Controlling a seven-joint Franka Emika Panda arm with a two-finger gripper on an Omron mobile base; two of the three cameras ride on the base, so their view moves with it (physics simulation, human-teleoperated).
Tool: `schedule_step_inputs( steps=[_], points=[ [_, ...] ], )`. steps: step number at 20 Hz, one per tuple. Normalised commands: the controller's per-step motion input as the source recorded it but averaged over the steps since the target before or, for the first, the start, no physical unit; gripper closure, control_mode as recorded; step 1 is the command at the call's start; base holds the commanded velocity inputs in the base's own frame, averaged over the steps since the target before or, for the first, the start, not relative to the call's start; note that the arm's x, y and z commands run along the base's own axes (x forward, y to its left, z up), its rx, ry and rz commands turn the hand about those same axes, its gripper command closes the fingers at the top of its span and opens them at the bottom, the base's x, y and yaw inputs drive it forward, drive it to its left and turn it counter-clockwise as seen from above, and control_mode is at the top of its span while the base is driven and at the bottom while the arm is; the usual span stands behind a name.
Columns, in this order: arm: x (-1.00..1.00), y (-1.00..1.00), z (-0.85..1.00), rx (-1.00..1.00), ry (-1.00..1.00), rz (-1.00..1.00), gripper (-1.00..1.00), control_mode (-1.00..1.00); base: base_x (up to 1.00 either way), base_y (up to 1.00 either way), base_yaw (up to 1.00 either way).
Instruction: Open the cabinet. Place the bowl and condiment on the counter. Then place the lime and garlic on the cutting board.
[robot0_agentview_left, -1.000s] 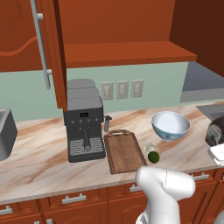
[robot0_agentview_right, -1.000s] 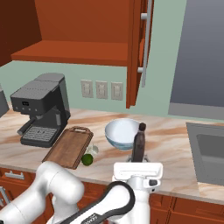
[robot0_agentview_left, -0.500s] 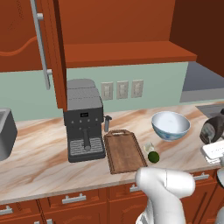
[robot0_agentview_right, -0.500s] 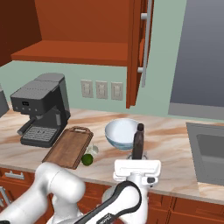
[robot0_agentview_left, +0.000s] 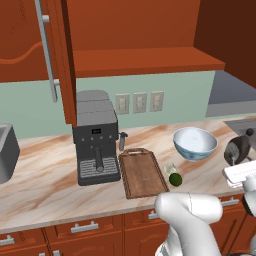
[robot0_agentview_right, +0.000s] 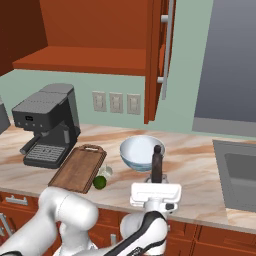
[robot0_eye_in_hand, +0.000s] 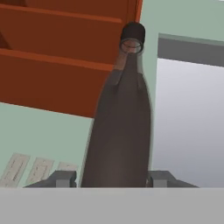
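Hand (robot0_eye_in_hand: 112, 177) edged left clamping condiment (robot0_agentview_right: 157, 164); label unreadable

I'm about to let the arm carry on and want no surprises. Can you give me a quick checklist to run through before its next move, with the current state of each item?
1. Cabinet door open: ok.
2. Bowl out on the counter: ok.
3. Condiment between the fingers of the gripper: ok, held.
4. Condiment standing on the counter, ready for release: cannot tell, its base is hidden.
5. Lime on the cutting board: not ok, it lies just off the board's right edge.
6. Garlic on the cutting board: not ok, beside the lime.
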Motion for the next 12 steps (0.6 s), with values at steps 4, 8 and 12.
schedule_step_inputs(
  steps=[4, 8, 12],
  points=[
    [0.09, -0.03, -0.27, -0.04, -0.07, -0.03, 1.0, -1.0, 0.0, 0.0, 0.0],
    [0.15, -0.01, -0.25, -0.04, -0.06, -0.03, 1.0, -1.0, 0.0, 0.0, 0.0],
    [0.19, 0.0, -0.23, -0.03, -0.05, -0.03, 1.0, -1.0, 0.0, 0.0, 0.0]
  ],
)
